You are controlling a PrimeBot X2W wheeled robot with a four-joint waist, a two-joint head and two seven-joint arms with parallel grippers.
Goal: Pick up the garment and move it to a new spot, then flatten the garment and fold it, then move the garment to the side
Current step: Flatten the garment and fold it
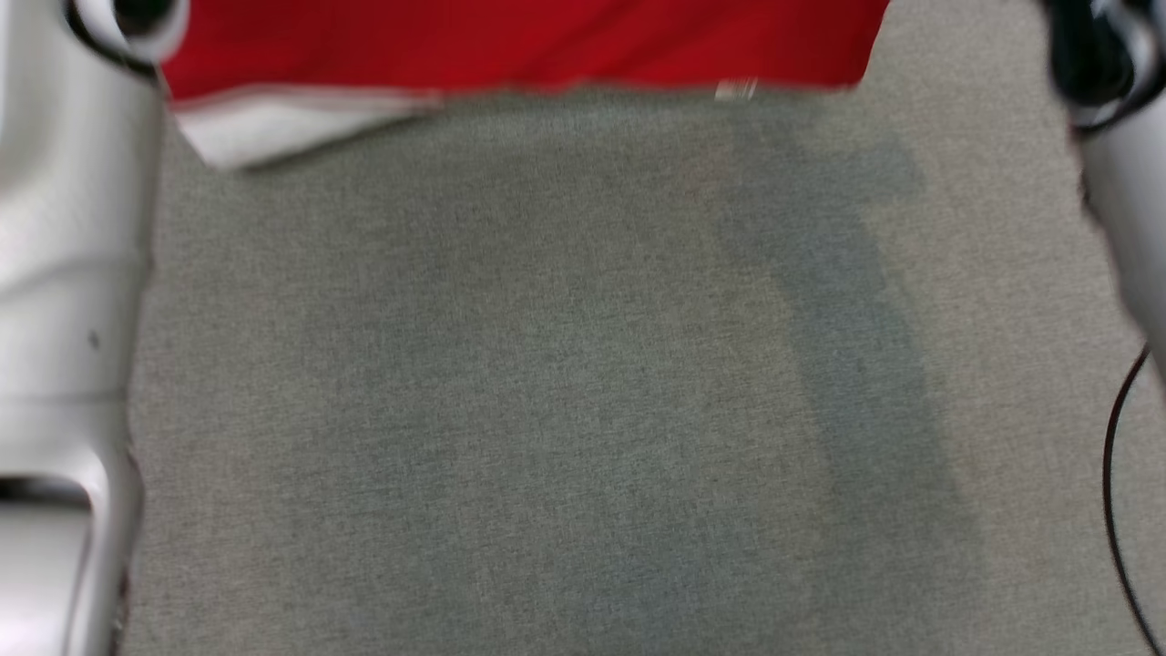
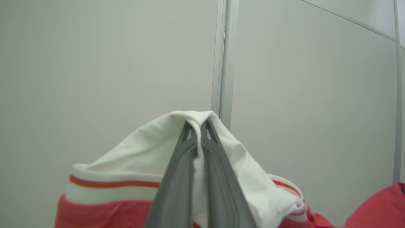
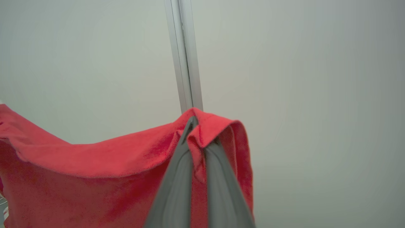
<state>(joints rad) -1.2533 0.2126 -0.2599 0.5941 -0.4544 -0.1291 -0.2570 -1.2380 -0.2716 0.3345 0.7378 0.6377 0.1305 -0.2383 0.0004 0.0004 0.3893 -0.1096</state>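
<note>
Holding up one garment (image 1: pixel 519 41), red with white parts, over the far end of the worktop (image 1: pixel 583 410), clear of the grey woven cloth in the wrist views. Showing, in the head view, the red lower edge running straight across that far end, with a white flap (image 1: pixel 273 123) drooping beneath it toward the worktop's far left corner and a small pale scrap (image 1: pixel 738 88) at the hem further right, too blurred to name. Clenching the left claw (image 2: pixel 198 123) on a white fold (image 2: pixel 142 148) of the garment, both dark fingers (image 2: pixel 177 183) pressed together with cloth pinched between them and draped over the tips. Trailing below that fold a white ribbed band (image 2: pixel 110 183) with one red stripe, then red cloth (image 2: pixel 101 212). Clenching the right claw (image 3: pixel 199 133) likewise on a red edge (image 3: pixel 79 177), the cloth wrapping over one fingertip and sagging away in a shallow curve. Backing both claws, a pale wall panel (image 2: pixel 95 63) with a metal upright (image 2: pixel 223 57) (image 3: pixel 185 53), beyond the worktop's far end. Flanking the worktop, a pale left forearm (image 1: pixel 64 273) along its left side and a right arm (image 1: pixel 1125 182) at its far right corner, both reaching up out of the head view. Looping off the worktop's right side, a thin black cable (image 1: pixel 1113 474). Showing soft grey bands across the worktop's middle.
</note>
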